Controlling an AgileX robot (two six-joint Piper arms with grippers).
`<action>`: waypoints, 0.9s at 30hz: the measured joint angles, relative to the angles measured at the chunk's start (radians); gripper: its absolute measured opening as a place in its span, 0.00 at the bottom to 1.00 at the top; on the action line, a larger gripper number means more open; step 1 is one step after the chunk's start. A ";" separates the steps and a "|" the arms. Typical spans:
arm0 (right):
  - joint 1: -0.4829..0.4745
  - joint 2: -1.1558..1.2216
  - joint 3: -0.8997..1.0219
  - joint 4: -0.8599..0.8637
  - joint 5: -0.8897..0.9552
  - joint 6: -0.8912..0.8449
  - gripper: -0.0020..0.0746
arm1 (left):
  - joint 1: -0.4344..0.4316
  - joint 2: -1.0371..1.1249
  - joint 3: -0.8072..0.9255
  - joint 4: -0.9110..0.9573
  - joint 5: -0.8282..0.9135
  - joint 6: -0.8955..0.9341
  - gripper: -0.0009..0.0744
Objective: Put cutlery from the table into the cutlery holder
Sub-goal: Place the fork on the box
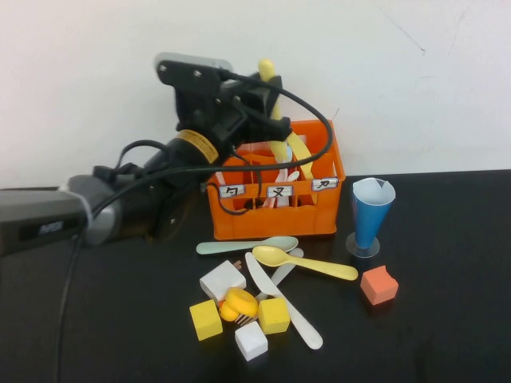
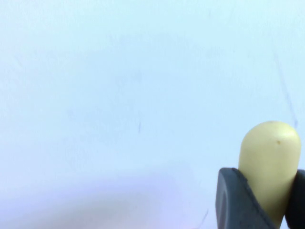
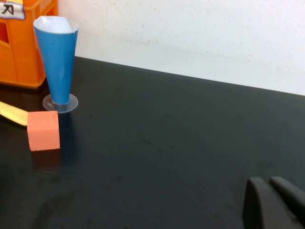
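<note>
High view: left gripper [image 1: 267, 112] above the crate [image 1: 275, 209], jaws pinching the fork [image 1: 281, 128], whose lower end slants down into the crate below them. Left wrist view: fork handle [image 2: 268, 167] rises between the jaws. Right wrist view: right gripper [image 3: 272, 202] well above the counter [image 3: 167, 143], jaws pressed together, cup [image 3: 57, 59] well apart.

The pale yellow plastic fork [image 1: 279, 120] stands steeply tilted over the orange plastic crate with inner compartments [image 1: 275, 214], its rounded flat handle end uppermost and its lower part down inside the crate's rear compartment. The left gripper [image 1: 267, 108] above the crate has its jaws closed on the handle. The crate sits on the black table [image 1: 447, 319] against the white wall, three white labels on its front. The right gripper [image 3: 274, 200] hangs well above the table's right side.
</note>
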 joint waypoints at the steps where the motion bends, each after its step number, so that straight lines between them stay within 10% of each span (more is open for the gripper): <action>1: 0.000 0.000 0.000 0.000 0.000 0.000 0.02 | 0.000 0.020 -0.016 0.013 0.005 -0.002 0.26; 27: 0.000 0.000 0.000 0.000 0.000 0.000 0.02 | 0.002 0.018 -0.053 0.024 0.050 0.112 0.26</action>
